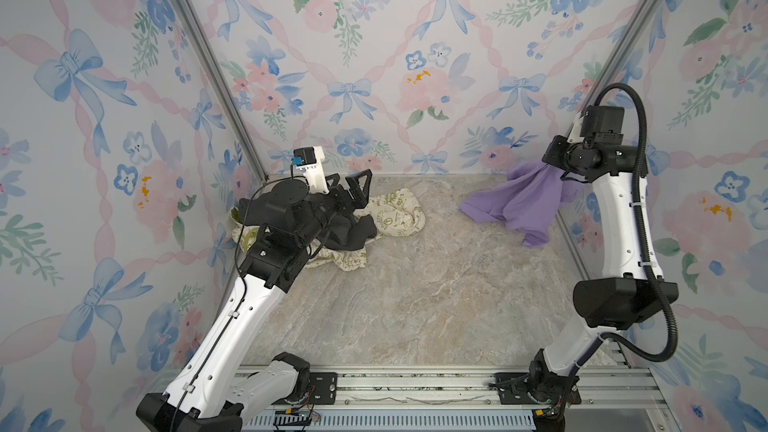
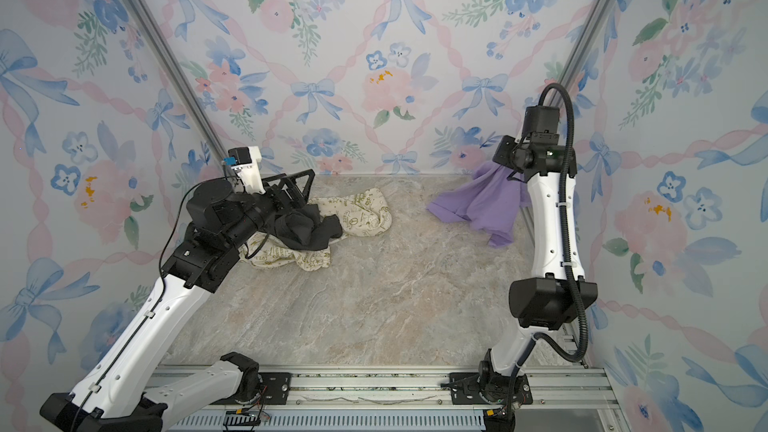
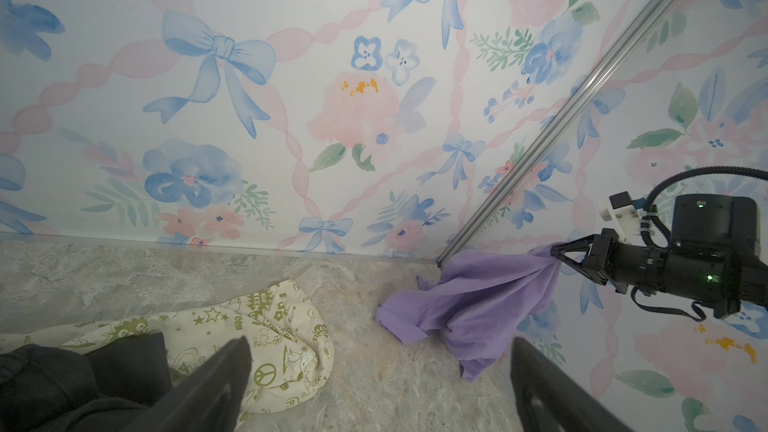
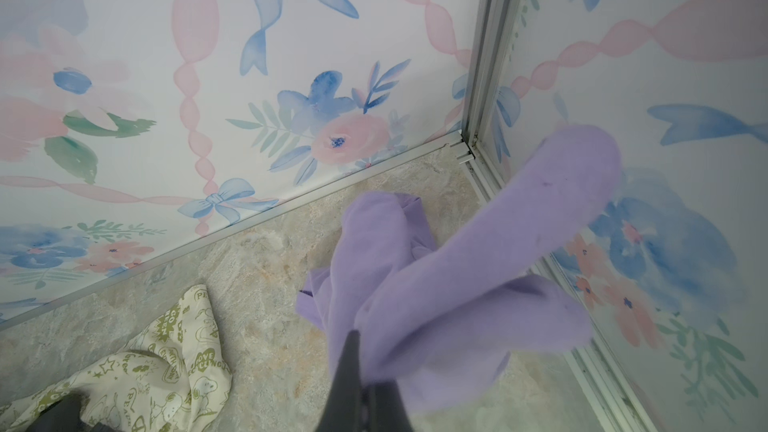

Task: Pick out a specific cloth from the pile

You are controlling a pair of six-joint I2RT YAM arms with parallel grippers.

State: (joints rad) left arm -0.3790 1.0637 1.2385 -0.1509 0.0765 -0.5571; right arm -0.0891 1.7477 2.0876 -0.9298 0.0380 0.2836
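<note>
Flowered walls [image 1: 374, 56] are closing in the marble table [image 1: 415, 305]. The right pincer [image 3: 555, 252] is pinching the purple cloth [image 3: 478, 297], which is hanging below it with its hem lying on the table, well apart from the pile [image 1: 390, 214] near the spread left pincer [image 1: 353, 179]. Raising it straight up is likely freeing the hem.

Both top views are looking down from high above the front rail [image 1: 415, 388], facing the back wall [image 1: 374, 76] and taking in the whole marble tabletop [image 1: 415, 284], nearly alike. The left wrist camera is sitting high over the pile [image 3: 270, 338], looking across the tabletop toward the far right corner, seeing the lavender cloth [image 3: 478, 297] and the right gripper [image 3: 555, 250] at a distance. The right wrist camera is hanging close above that cloth, facing the same corner. Both wrist views are sharing the cloth and the pile's printed edge.
</note>
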